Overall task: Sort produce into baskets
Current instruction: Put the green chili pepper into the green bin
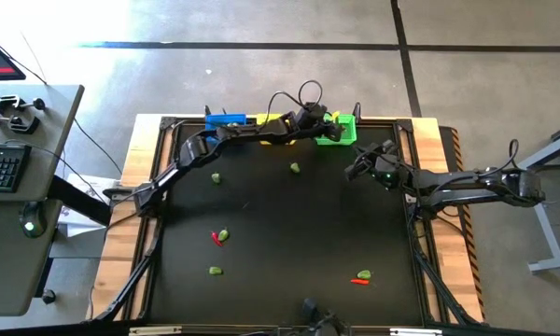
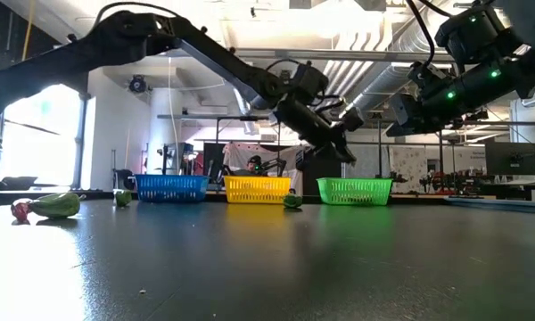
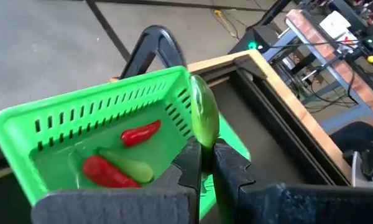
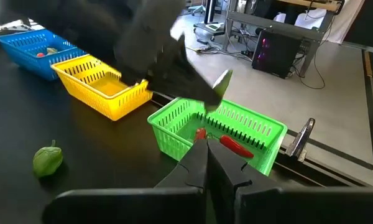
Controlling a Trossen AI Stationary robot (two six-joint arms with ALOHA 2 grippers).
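Three mesh baskets stand in a row at the table's far edge: blue (image 1: 226, 119), yellow (image 1: 273, 121) and green (image 1: 343, 131). The green basket (image 3: 81, 118) holds a red chili (image 3: 140, 132), another red piece (image 3: 105, 173) and a pale green piece (image 3: 129, 165). My left gripper (image 3: 206, 149) hangs over that basket's rim, shut on a green toy vegetable (image 3: 202, 115). My right gripper (image 1: 359, 168) waits shut to the right, with nothing in it. Loose produce lies on the black table, among it a green leafy piece (image 4: 48, 159). My left gripper pinches the green toy vegetable by its near end (image 3: 205, 142) between its two fingers. The fingers slant downward from the table's near-left side. The piece sticks out beyond the fingertips, lifted clear, over a side wall of the green basket (image 3: 185, 102).
Loose pieces lie at mid-table (image 1: 216, 177) (image 1: 295, 168), left of centre (image 1: 222, 236) (image 1: 215, 271) and near right (image 1: 362, 276). The blue basket (image 4: 34, 46) has a few pieces in it. A wooden frame (image 1: 429, 126) rims the table. The yellow basket (image 4: 102, 87) looks bare inside.
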